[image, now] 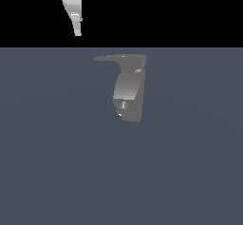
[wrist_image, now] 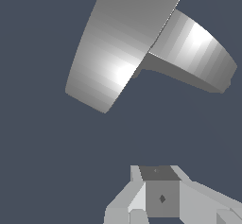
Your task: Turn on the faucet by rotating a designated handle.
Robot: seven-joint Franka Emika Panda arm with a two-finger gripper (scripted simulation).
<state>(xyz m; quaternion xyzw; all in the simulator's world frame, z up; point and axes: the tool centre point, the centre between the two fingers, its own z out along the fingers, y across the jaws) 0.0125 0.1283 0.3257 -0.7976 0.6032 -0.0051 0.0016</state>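
The grey faucet (image: 129, 93) stands on the floor in the middle of the exterior view, its shiny spout tip low on its front. Its handle (image: 111, 58), a thin flat blade, sticks out from the top toward the exterior view's left. My gripper (image: 77, 31) hangs high above and off to the exterior view's left of the handle tip, touching nothing. The wrist view shows the broad flat handle (wrist_image: 113, 53) and the curved faucet (wrist_image: 196, 53) body ahead of the gripper (wrist_image: 159, 180). The fingers look pressed together with nothing between them.
The dark blue-grey floor (image: 57, 162) spreads flat around the faucet. Behind it the background is black. Nothing else stands in view.
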